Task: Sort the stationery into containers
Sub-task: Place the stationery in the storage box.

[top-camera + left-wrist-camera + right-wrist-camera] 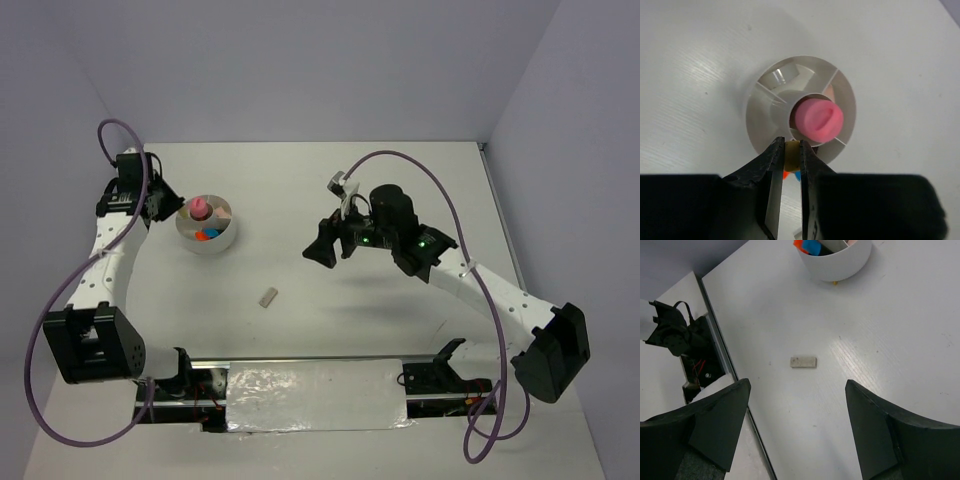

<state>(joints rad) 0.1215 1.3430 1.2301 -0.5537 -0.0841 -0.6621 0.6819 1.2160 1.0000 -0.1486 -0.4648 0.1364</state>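
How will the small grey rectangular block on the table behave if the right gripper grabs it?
The small grey rectangular block lies flat with straight edges, so it probably won't roll. It looks rigid and likely light. It sits low on the smooth white table, so it may skid if the open right gripper nudges it.

The white table (700,75) has a faintly streaked, half-glossy top, the bowl (751,120) is smooth white plastic with a soft sheen, the pink tube (818,120) looks matt and rubbery, the grey block (804,362) dull, the sheet (315,395) at the near edge shiny and crinkled.
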